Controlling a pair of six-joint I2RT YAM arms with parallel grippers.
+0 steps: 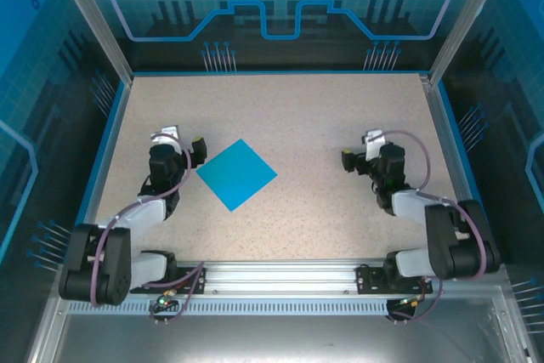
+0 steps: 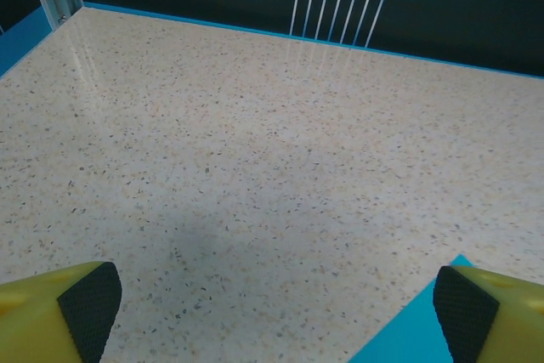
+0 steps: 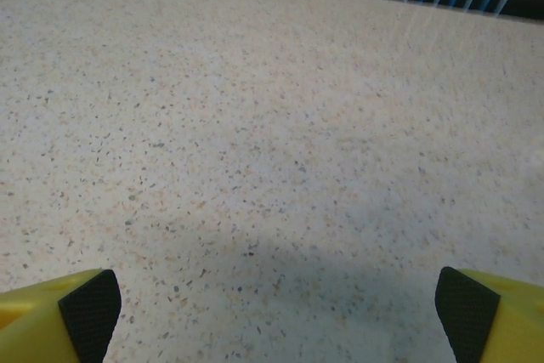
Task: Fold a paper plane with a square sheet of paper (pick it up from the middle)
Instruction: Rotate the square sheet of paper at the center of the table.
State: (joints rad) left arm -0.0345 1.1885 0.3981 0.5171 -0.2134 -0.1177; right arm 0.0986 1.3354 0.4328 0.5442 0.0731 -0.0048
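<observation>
The square sheet of paper lies flat on the speckled table, cyan-blue and turned like a diamond, left of centre. Its corner shows at the bottom right of the left wrist view. My left gripper stands just left of the sheet, open, with nothing between its yellow fingers. Far to the right of the paper is my right gripper, open over bare table, its black-padded fingertips wide apart. No paper plane is in view.
Blue-lit enclosure walls and aluminium posts ring the table. A raised blue rim runs along the far edge. The rail holding both arm bases crosses the near edge.
</observation>
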